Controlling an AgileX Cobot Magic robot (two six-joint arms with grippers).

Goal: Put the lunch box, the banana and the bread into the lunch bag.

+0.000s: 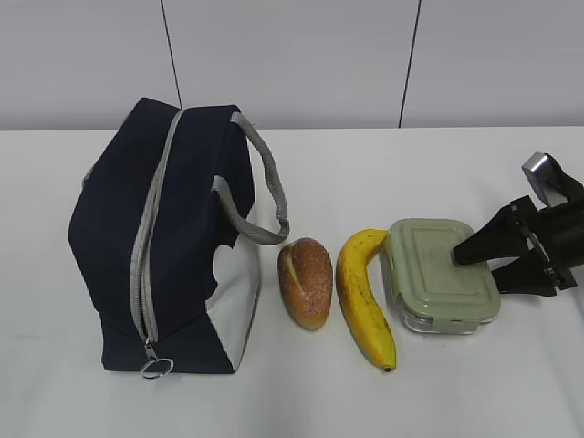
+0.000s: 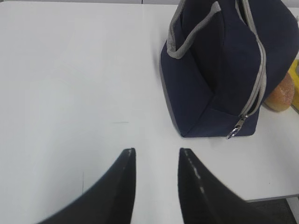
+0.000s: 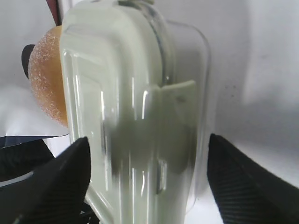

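The navy lunch bag (image 1: pixel 173 237) stands upright at the left, with its grey zipper closed and the ring pull (image 1: pixel 157 368) at the near end. The bread (image 1: pixel 306 281), the banana (image 1: pixel 363 297) and the green-lidded lunch box (image 1: pixel 438 272) lie in a row to its right. My right gripper (image 1: pixel 479 265) is open, its fingers straddling the right end of the lunch box (image 3: pixel 135 116). The bread (image 3: pixel 46 79) shows behind the lunch box. My left gripper (image 2: pixel 156 151) is open and empty over bare table, to the left of the bag (image 2: pixel 219 70); it is out of the exterior view.
The white table (image 1: pixel 411 164) runs back to a white panelled wall. One of the bag's grey strap handles (image 1: pixel 265 182) sticks out towards the bread. In the left wrist view the table's near edge (image 2: pixel 275 198) lies at the lower right.
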